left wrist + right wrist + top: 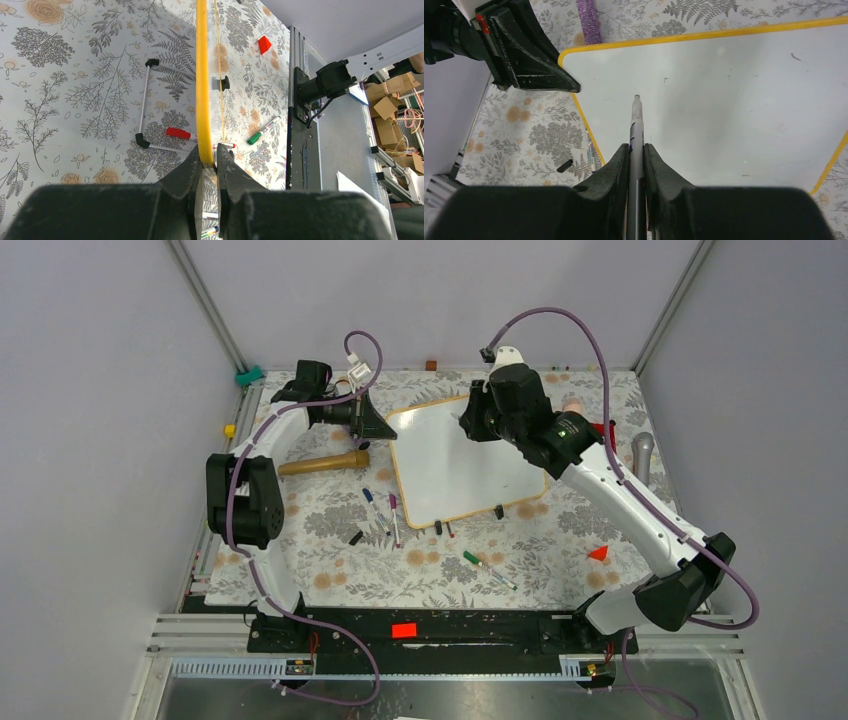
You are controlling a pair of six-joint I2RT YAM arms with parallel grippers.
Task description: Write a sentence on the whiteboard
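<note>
The whiteboard (465,465) lies tilted on the floral cloth, white with a yellow-orange frame. My left gripper (385,427) is shut on its left edge near the far corner. In the left wrist view the jaws (209,160) pinch the yellow frame (202,75), seen edge-on. My right gripper (475,425) hovers over the board's far part, shut on a grey marker (636,130) that points forward from the gripper (637,150). Its tip sits close over the board (724,100) near the held corner; I cannot tell whether it touches. The visible board surface is blank and no sentence is written yet.
Loose markers (378,510) and a green marker (488,570) lie in front of the board, with black caps (498,511) at its near edge. A wooden handle (323,464) lies left of it. A red triangle (599,553) and a grey tool (641,455) are on the right.
</note>
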